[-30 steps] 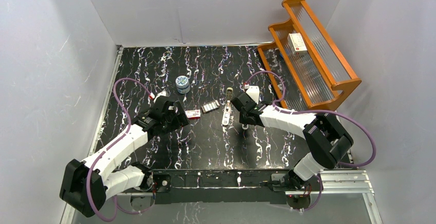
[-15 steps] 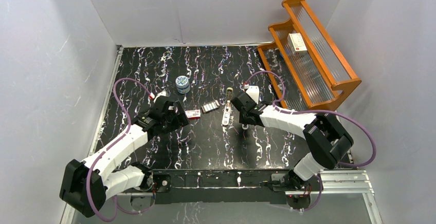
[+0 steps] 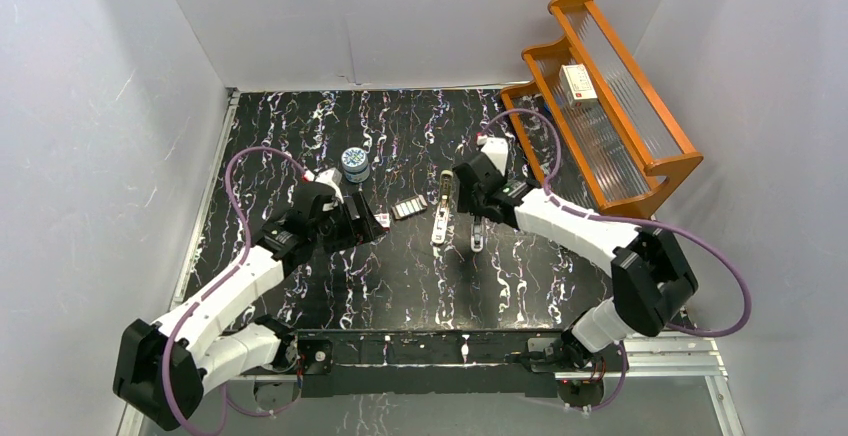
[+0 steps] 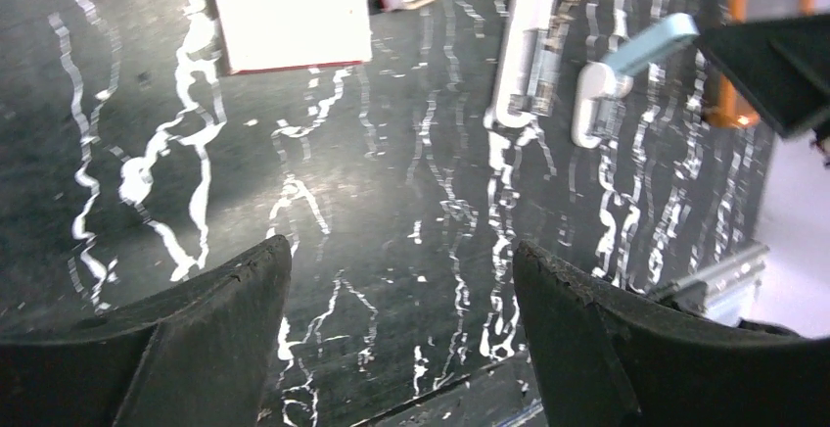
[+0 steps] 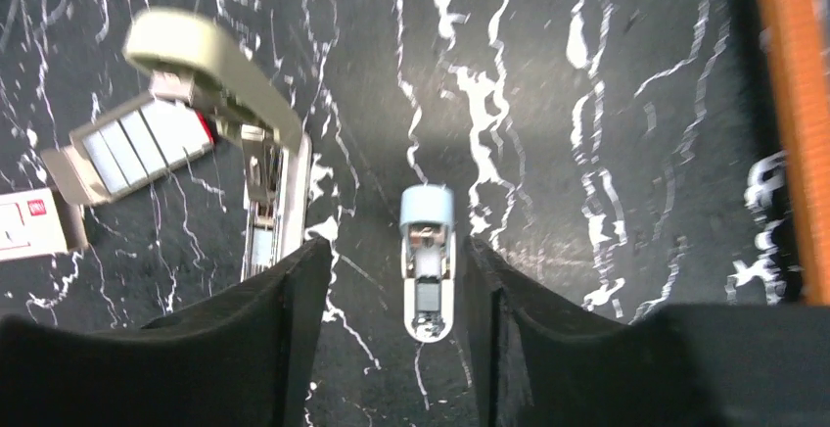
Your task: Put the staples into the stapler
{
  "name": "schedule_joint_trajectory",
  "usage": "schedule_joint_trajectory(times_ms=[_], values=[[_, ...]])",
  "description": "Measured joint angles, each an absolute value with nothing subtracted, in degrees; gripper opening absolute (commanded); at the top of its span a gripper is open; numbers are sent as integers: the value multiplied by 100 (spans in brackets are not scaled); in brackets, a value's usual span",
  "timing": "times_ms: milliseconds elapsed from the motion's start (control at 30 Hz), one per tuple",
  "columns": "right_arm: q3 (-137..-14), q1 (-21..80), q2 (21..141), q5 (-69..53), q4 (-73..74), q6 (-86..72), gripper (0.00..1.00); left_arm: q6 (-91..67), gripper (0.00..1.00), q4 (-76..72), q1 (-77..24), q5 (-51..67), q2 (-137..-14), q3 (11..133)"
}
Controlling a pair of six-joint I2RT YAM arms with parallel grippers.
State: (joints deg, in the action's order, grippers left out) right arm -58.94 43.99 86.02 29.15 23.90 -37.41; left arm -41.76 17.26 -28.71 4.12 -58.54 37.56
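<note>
**Top view.** A black desk (image 3: 400, 276) veined with white sits inside pale grey walls (image 3: 100, 106). An aluminium rail (image 3: 660, 351) runs along its near edge. At the right of the frame an orange wooden rack (image 3: 668, 168) with ribbed clear shelves holds a white box (image 3: 577, 82). A round blue-and-white tin (image 3: 354, 163) stands above centre. The stapler (image 3: 440, 221) lies at the middle with its cream lid swung up. The staples (image 3: 408, 207) lie just left of it in their grey tray, and the red-and-white sleeve (image 3: 380, 220) is further left, at the tips of the left hand (image 3: 365, 224). The right hand (image 3: 472, 218) hangs over a light blue stapler (image 3: 478, 237).

**Left wrist view.** The left hand (image 4: 399, 251) is spread wide and holds nothing, with only veined desk between its fingers (image 4: 196, 339). The sleeve (image 4: 292, 25) lies at upper left. The stapler (image 4: 533, 55) and the light blue stapler (image 4: 626, 74) are at upper right.

**Right wrist view.** The right hand (image 5: 396, 251) is released. Its fingers (image 5: 196, 349) flank the light blue stapler (image 5: 428, 270), which lies flat on the desk with a clear gap on its left side. The stapler (image 5: 269, 172) is at the left with its rail exposed, and the staples (image 5: 137, 148) are beside it. The rack's orange edge (image 5: 793, 104) runs down the right.
</note>
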Motion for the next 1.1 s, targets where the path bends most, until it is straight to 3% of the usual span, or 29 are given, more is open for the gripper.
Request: schedule_joint_trajectory(times_ms=[200,500,633,1100], values=[[-6475,4014,8482,2980,2829,-3677,76,-3957,95,1288,-2871,939,-5623,3756],[-6973,3889,9223,2563,3089,-3225,80,-3791,94,687,-2867,1756,-5476,3715],[-7000,3892,9657,2359,3181,-3127,67,-3726,92,425,-2867,2298,-5599,3706],[-7175,3870,10136,2244,3382,-3186,38,-3734,87,183,-2880,3116,-5968,3592]])
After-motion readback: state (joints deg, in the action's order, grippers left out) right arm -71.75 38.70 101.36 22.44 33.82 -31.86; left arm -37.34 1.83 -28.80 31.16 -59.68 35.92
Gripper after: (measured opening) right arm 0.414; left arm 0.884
